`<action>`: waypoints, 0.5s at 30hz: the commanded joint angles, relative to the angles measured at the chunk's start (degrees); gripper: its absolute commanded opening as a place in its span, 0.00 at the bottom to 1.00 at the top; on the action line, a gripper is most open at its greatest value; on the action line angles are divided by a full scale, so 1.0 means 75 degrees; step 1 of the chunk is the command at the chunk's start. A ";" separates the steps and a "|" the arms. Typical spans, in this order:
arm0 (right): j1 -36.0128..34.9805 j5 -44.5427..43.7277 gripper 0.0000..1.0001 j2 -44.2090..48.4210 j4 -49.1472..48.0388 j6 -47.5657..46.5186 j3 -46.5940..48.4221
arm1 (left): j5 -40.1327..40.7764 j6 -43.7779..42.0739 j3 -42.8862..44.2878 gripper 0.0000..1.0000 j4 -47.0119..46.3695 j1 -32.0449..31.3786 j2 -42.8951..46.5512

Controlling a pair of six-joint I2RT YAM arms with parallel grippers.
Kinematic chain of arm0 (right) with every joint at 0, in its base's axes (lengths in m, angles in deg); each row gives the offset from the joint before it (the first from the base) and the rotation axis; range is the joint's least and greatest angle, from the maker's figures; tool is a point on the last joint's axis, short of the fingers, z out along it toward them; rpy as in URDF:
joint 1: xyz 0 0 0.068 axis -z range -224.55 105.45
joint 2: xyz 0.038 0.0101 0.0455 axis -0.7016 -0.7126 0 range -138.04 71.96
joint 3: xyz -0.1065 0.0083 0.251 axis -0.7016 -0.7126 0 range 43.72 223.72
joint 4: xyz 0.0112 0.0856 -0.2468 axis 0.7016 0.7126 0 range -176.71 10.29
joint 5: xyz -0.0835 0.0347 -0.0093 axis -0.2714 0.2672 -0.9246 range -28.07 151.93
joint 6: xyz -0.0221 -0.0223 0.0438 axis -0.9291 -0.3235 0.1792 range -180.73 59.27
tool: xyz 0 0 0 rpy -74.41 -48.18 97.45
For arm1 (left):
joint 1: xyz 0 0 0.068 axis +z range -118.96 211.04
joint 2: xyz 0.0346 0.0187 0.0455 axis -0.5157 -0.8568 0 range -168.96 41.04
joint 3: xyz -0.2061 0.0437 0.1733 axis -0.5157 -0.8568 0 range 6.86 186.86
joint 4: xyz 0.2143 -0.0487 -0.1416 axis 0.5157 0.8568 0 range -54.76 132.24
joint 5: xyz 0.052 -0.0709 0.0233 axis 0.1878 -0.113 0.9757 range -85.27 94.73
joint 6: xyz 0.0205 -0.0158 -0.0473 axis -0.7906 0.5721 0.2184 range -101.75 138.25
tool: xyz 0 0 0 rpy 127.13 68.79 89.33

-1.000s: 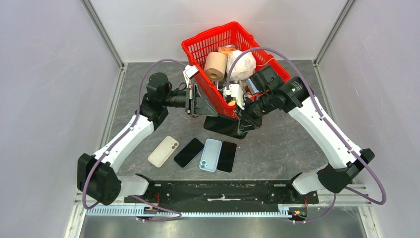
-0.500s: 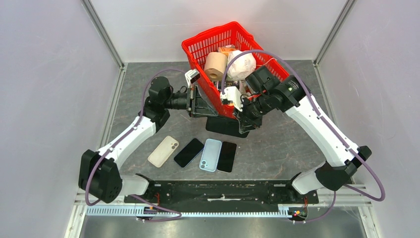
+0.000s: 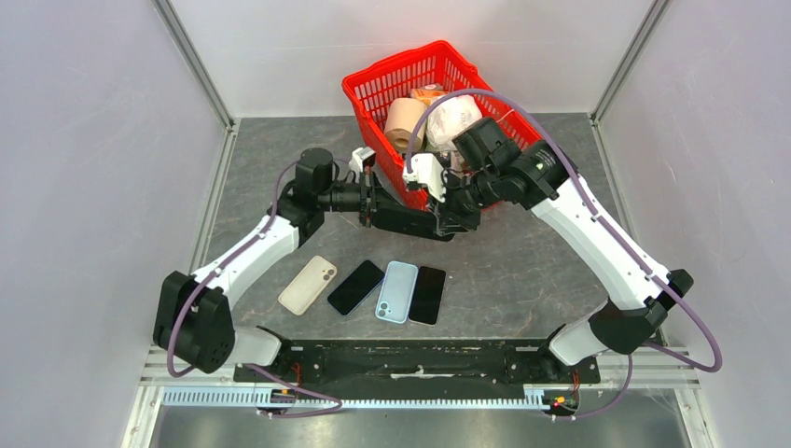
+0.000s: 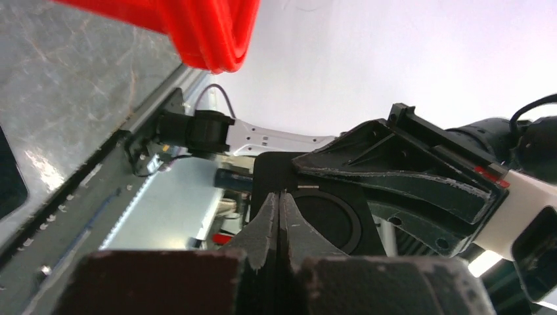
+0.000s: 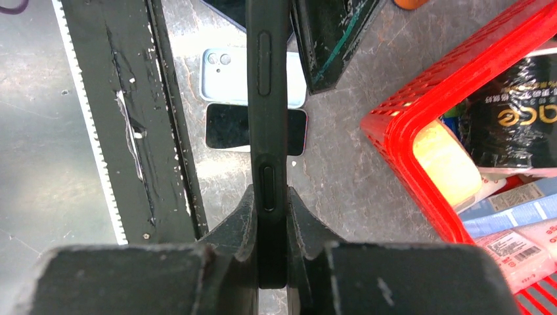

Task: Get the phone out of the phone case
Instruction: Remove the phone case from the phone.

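Table: grey slab, red basket at the far side full of groceries. Near the arm bases lie a beige handset, a black phone, a light blue handset and a second black phone, side by side and well apart from the work.

The black phone case is off the table, just in front of the basket's near corner, slung between the two grippers. I can't see the phone separately, so I assume it's seated inside.

Right gripper: clamped across the case's thickness, side buttons running up between the fingers. Narrow gap, firm hold.

Left gripper: fully closed, fingertips meeting right at the edge of the case back, where a round ring shows. Can't tell whether it pinches a thin lip or just touches.

Handling, my read:
- The case looks rubbery, with a flexible rim and grippy, matte skin.
- The phone inside would be rigid, slick, glass-faced and moderately heavy, so it's a drop risk this far off the table.
- Keep the right clamp on the long edge.
- Peel at a corner lip rather than mid-side, away from the buttons.
- Push through the camera cutout if it's reachable.
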 commanded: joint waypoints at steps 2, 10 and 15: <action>0.0065 0.0577 0.00 0.0196 -0.0924 0.0014 0.0165 | -0.0199 -0.2454 0.1595 0.02 0.1727 0.0075 0.0066; 0.0770 0.2095 0.00 0.0388 -0.0634 0.0217 0.0141 | -0.0142 -0.8201 0.3698 0.31 0.5459 0.0700 0.0319; 0.1122 0.2699 0.00 0.0524 -0.0480 0.0242 0.0162 | 0.0209 -1.2317 0.4571 0.60 0.8191 0.0935 0.0420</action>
